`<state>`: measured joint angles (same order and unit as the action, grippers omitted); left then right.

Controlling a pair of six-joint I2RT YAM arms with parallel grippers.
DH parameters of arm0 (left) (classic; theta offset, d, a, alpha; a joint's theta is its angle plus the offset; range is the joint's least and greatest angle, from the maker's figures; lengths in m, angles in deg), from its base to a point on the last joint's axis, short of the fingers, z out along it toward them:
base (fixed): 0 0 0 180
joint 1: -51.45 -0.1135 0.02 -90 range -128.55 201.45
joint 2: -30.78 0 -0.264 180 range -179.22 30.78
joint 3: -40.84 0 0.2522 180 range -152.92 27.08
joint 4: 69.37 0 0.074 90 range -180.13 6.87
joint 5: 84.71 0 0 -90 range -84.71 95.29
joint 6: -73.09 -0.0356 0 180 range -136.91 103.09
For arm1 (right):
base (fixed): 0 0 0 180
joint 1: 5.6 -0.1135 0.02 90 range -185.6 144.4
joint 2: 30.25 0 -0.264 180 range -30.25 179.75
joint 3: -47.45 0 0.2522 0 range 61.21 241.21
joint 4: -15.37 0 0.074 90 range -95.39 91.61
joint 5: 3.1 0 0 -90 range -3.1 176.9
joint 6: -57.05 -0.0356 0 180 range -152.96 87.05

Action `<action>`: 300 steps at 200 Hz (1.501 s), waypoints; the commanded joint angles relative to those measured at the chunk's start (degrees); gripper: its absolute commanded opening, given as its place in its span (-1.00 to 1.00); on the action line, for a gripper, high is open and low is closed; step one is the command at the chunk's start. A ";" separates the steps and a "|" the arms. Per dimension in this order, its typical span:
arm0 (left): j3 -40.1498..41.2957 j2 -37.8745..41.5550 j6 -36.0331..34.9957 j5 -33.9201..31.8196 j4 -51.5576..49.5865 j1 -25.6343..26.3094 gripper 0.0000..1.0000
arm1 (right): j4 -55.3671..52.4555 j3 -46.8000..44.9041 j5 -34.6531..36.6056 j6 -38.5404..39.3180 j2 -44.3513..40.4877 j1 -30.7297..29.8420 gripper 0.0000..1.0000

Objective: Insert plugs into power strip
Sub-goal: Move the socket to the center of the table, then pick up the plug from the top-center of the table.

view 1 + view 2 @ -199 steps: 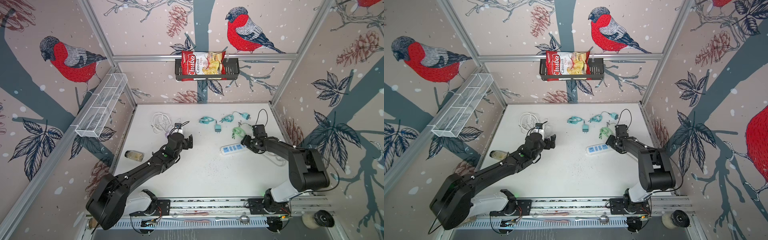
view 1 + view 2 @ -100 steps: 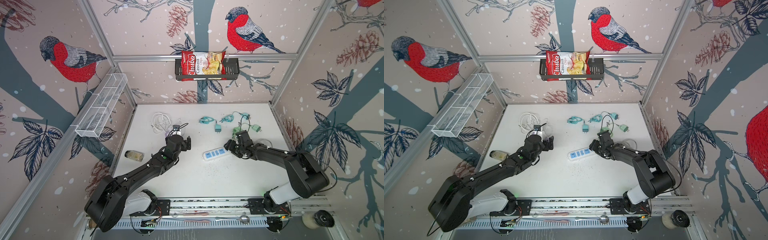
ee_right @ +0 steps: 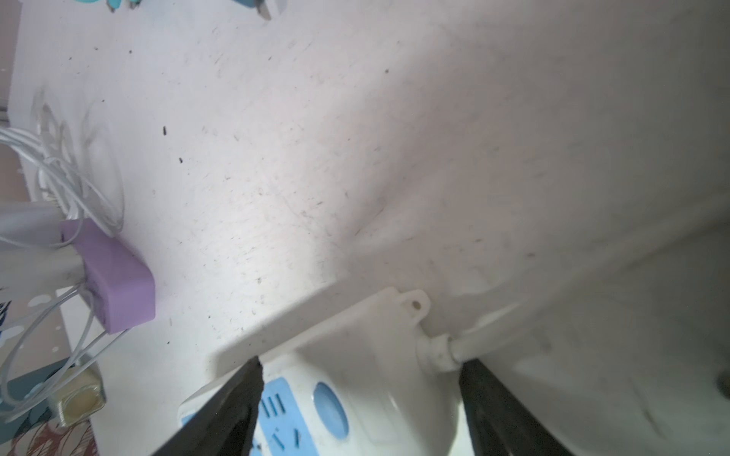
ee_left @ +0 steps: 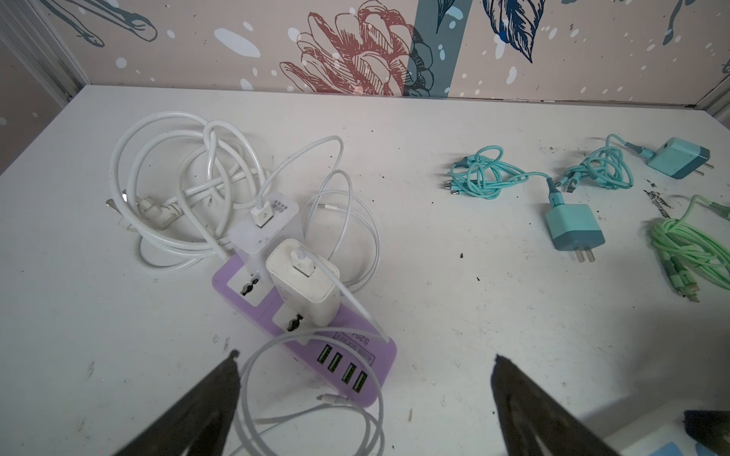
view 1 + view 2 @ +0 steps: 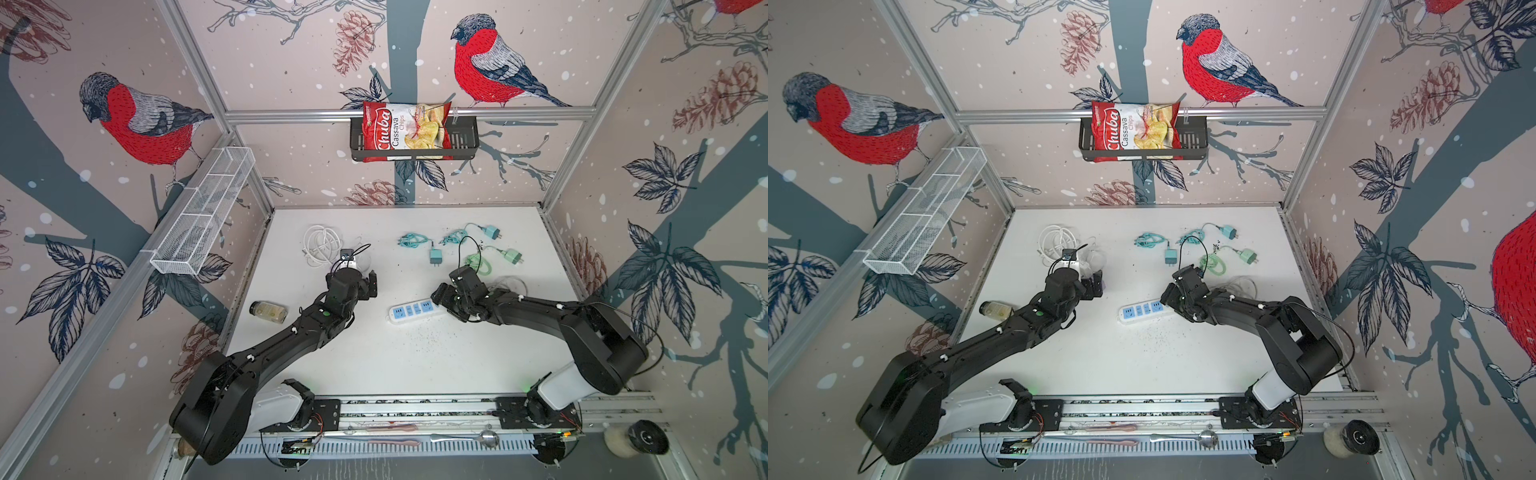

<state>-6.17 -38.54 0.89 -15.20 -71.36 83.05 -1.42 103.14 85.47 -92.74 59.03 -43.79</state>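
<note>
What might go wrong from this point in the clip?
The right gripper straddles the white power strip at its cord end; pulling away may drag or twist it. The left gripper hangs open at the purple power strip with a loose white cable looped beneath, which could snag.

The white power strip (image 3: 375,347) is glossy plastic; the purple power strip (image 4: 381,363) looks matt. The teal cables (image 4: 486,181) seem braided cloth, the teal plug (image 4: 574,227) satin plastic. The tabletop (image 4: 474,316) is matt and scuffed. At twelve o'clock, a glossy foil chip bag (image 5: 405,131).
</note>
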 commanded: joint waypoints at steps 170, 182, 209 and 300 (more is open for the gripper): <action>-44.71 -42.50 1.77 18.53 -16.09 6.63 0.96 | -7.95 9.73 1.25 20.05 -10.83 19.72 0.99; -48.51 -45.64 2.15 19.84 -16.89 6.92 0.96 | -7.40 10.35 1.10 21.25 -9.60 21.23 0.99; -57.14 -52.52 3.50 20.71 -20.47 7.58 0.96 | -7.15 11.60 1.36 23.71 -6.83 24.64 1.00; -76.79 -67.03 6.49 20.05 -31.25 9.59 0.90 | -7.35 15.29 4.38 29.63 -2.46 29.34 0.99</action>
<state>-80.68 -104.24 6.05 5.43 -98.48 92.27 -9.35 118.05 88.64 -65.51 56.54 -15.09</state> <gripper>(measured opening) 0.956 0.996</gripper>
